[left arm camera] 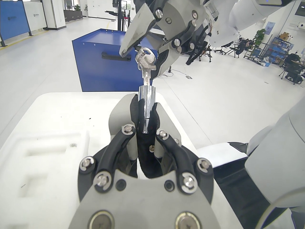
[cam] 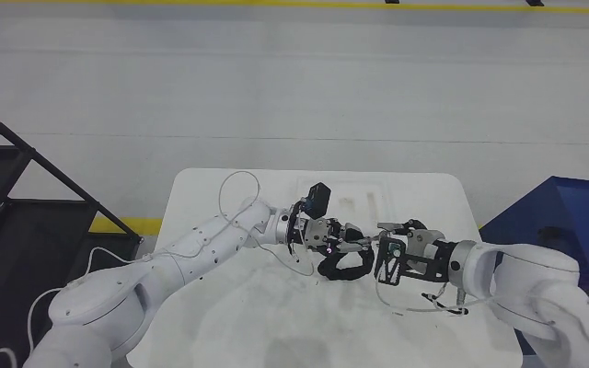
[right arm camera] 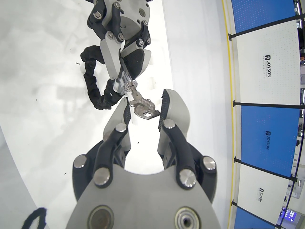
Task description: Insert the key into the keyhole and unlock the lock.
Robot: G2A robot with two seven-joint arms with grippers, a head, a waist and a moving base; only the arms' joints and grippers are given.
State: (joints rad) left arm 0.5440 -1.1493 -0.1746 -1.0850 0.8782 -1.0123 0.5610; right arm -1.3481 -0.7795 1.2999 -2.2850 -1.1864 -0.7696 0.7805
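My left gripper (left arm camera: 145, 114) is shut on the chrome lock cylinder (left arm camera: 147, 106), held above the white table (cam: 230, 313). The lock's black fabric-covered cable (right arm camera: 91, 84) loops down from it and appears as a dark loop (cam: 342, 268) in the top view. A silver key (right arm camera: 137, 97) sits with its blade in the keyhole, and a second key hangs with it on a ring. My right gripper (right arm camera: 145, 107) is open, its fingers on either side of the key's head (left arm camera: 145, 60). One ribbed pad (right arm camera: 163, 108) is close to the head's edge. Both grippers meet near the table's middle (cam: 363, 245).
A white foam tray (left arm camera: 47, 148) with cut-out recesses lies on the far part of the table (cam: 354, 198). A blue bin (cam: 543, 221) stands off the table's right side. A black frame (cam: 37, 175) stands to the left.
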